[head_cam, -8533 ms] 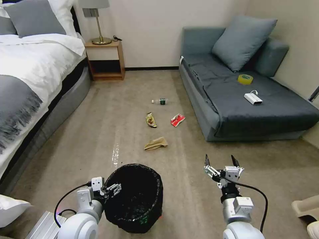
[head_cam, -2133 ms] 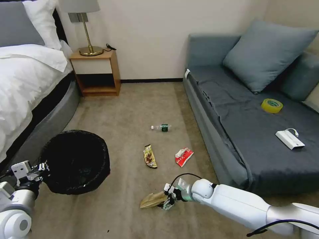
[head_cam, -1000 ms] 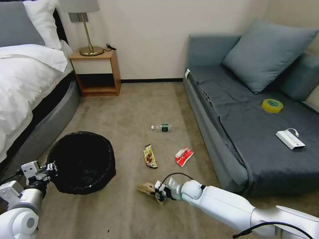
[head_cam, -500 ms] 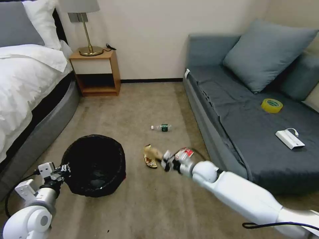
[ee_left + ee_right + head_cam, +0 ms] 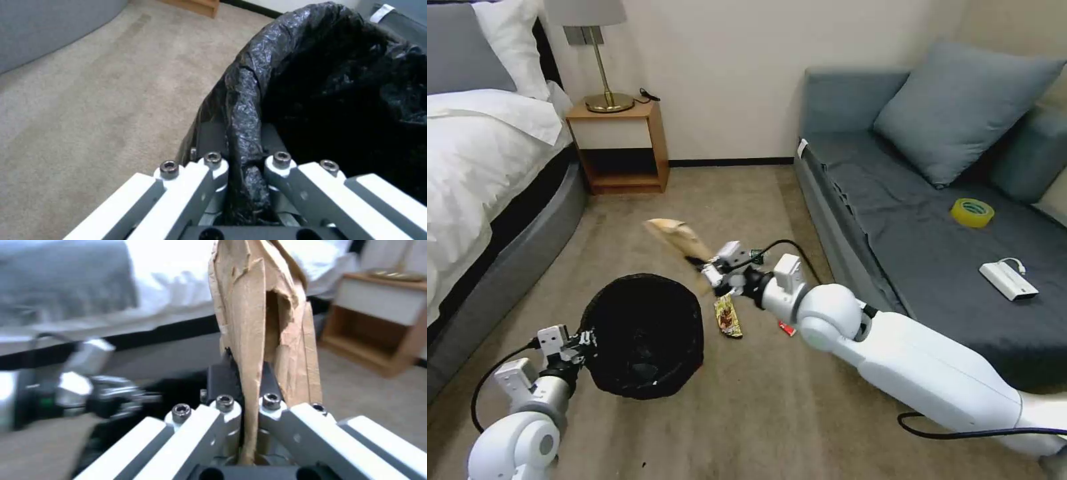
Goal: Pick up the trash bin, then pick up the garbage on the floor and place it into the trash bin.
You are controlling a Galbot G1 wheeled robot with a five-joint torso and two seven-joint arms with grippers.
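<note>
Your right arm covers most of the red-and-white packet (image 5: 786, 327); one red corner shows. The small bottle (image 5: 755, 253) sits mostly behind the right gripper (image 5: 712, 270), green label peeking out. Bed (image 5: 474, 153) and lamp (image 5: 594, 40) run off the frame's left and far edges. Trash bin (image 5: 647, 333) contents unreadable.

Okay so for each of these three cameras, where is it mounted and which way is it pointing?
Head view: on the head, facing down at the carpet; both arms show, left tool on the trash bin, right tool holding the paper bag.
Left wrist view: looks along the left tool, pinching the bin's rim.
Right wrist view: looks along the right tool toward the bed.
Shared: all three views show the bin.
</note>
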